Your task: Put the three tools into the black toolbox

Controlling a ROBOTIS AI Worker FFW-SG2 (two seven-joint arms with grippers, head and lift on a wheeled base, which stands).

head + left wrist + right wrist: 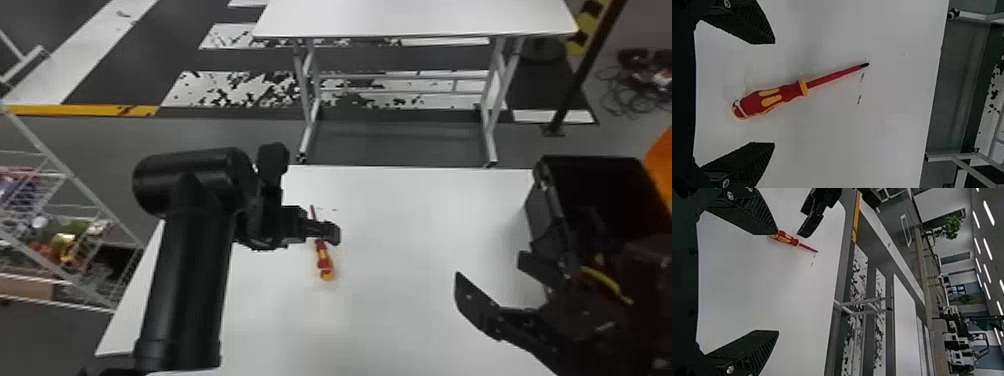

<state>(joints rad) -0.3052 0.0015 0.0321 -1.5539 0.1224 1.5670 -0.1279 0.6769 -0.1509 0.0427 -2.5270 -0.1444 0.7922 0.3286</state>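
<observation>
The screwdriver (828, 78) lies on the table (400, 240) beneath the left gripper (774, 93), fingers parted; the right gripper (777, 282) gapes near the toolbox (595, 185). Closing askew across the slanted, rounded handle (789, 92) could roll it away.

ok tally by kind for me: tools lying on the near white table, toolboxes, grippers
Tools on the table: 1, a screwdriver
Toolboxes: 1, the black toolbox
Grippers: 2, left gripper and right gripper
Total: 4
Not counted: something yellow by the toolbox, kind unclear.
</observation>
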